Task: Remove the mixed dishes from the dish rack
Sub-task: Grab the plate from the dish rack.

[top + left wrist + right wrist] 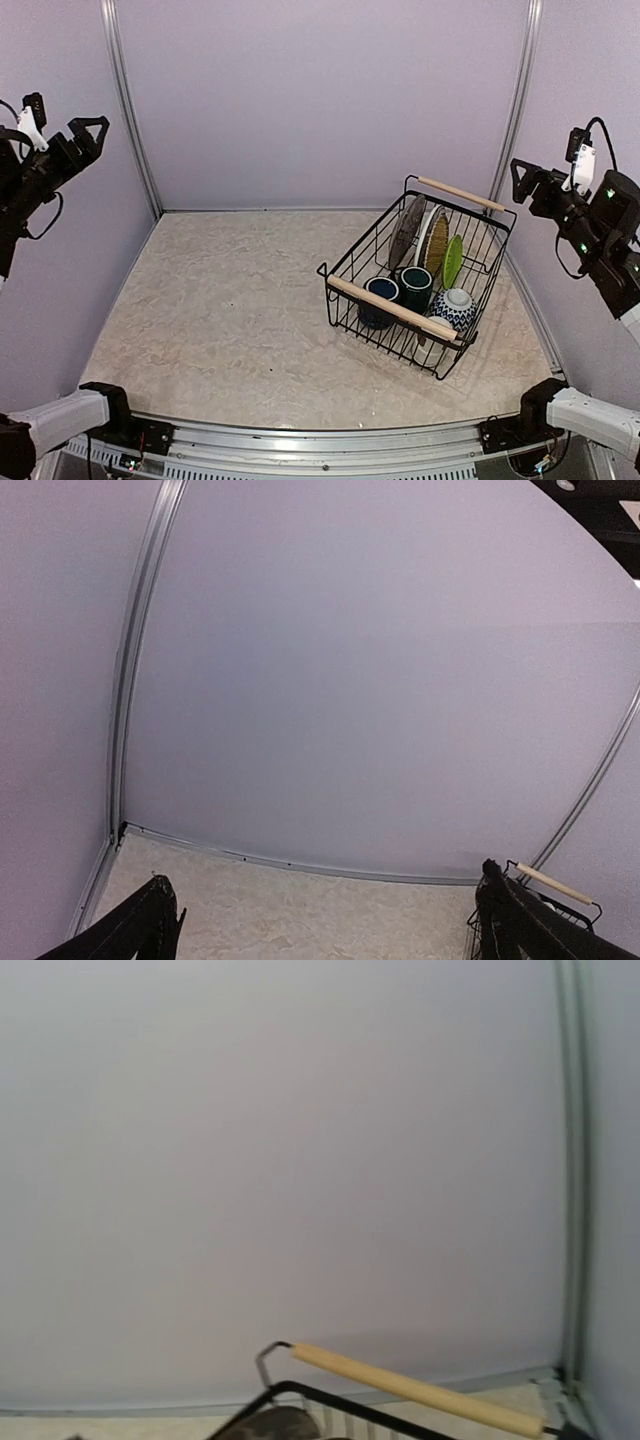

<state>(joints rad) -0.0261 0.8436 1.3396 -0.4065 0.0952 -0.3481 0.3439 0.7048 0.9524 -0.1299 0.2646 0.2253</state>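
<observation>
Top view: unloading not begun, left gripper (90, 128) and right gripper (524, 176) held high with jaws released, dishes inside the dish rack (400, 336) near the tabletop's right edge; left wrist view: fingers (140, 930) spread on nothing; right wrist view: rack handle (412, 1388) below, so a descent onto one dish is judged next.

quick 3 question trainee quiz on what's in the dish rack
1. How many plates stand upright in the black wire dish rack with wooden rod handles?
2. Which plate is nearest the round blue-white patterned bowl? A gray, B tan, C lime green
3. True or false: both dark blue ceramic mugs sit inside the rack.
Key: 1 four (gray deer-pattern plate, white plate, tan lattice plate, lime green plate); 2 C; 3 true.
</observation>
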